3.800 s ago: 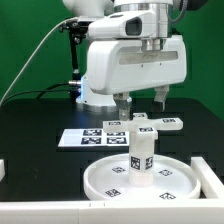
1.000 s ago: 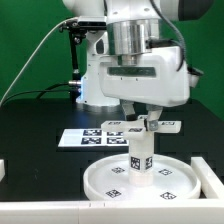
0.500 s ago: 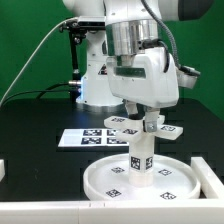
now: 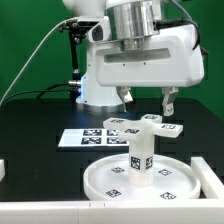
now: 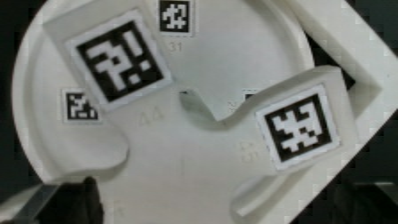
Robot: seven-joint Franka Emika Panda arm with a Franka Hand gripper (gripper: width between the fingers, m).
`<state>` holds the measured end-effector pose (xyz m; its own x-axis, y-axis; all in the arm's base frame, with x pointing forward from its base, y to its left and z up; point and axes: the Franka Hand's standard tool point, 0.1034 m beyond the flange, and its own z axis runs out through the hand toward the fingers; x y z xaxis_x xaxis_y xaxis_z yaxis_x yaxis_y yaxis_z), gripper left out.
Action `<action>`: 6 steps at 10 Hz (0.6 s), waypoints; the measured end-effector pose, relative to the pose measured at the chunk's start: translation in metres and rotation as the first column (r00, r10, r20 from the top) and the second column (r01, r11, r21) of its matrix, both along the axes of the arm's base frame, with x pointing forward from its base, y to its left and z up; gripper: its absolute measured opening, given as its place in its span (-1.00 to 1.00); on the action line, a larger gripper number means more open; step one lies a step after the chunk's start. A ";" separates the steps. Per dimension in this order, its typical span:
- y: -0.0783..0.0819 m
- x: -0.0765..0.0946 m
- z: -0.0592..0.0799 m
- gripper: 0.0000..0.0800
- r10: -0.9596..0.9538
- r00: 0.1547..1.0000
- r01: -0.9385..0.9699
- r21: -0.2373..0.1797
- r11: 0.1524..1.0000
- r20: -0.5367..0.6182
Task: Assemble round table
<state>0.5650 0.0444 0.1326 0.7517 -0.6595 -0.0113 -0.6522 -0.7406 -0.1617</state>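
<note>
So the gripper (image 4: pixel 147 106) hangs right above the cross base (image 4: pixel 146 125), jaws wide open and holding nothing. The base sits on the upright leg (image 4: pixel 140 155), mid-disc (image 4: pixel 100 180) on the counter (image 4: pixel 40 120). Next move's a further turn, I'd guess.

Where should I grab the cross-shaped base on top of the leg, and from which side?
Take it across one arm near the centre, straight down from above. The cross-shaped base lies flat on the upright leg, its arms offering narrow parallel sides, and the open gripper hangs over it.
</note>
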 end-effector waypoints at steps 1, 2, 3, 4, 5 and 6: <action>0.003 0.000 0.000 0.62 0.124 0.992 -0.124 -0.013 0.992 0.014; 0.007 -0.001 0.000 0.62 0.195 0.981 -0.195 -0.032 0.980 0.016; 0.005 -0.001 0.000 0.62 0.255 0.967 -0.254 -0.040 0.966 0.021; 0.003 -0.001 -0.001 0.62 0.316 0.948 -0.315 -0.051 0.948 0.025; 0.003 -0.001 -0.001 0.62 0.403 0.915 -0.401 -0.066 0.914 0.029; -0.001 -0.001 -0.001 0.62 0.544 0.839 -0.540 -0.100 0.836 0.014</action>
